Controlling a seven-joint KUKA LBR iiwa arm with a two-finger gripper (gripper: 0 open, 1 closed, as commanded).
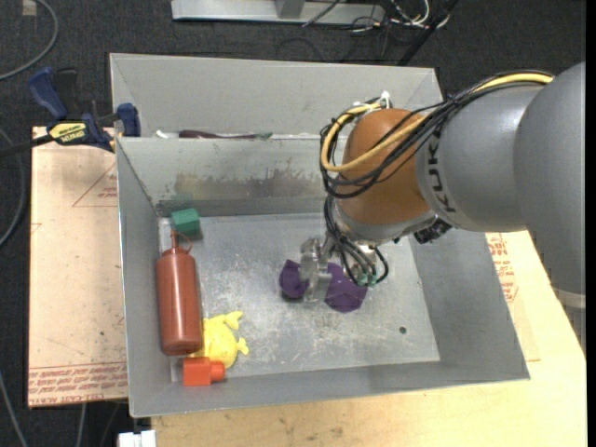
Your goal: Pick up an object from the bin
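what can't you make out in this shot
- Purple thing, camera view: the gripper covers its middle, so its shape and kind are unclear.
- Bin, camera view: the far right part of its floor is hidden under the arm's orange cover.
- Yellow thing, camera view: too small to tell what it is.
- Bottle, camera view: any label is too small to read.

A red-brown bottle [179, 301] lies along the left wall of the bin [279, 166], cap toward the back. A green block [186, 221] sits just beside the cap. A yellow toy [223, 338] lies against the bottle's base, touching an orange block [202, 372] in front.
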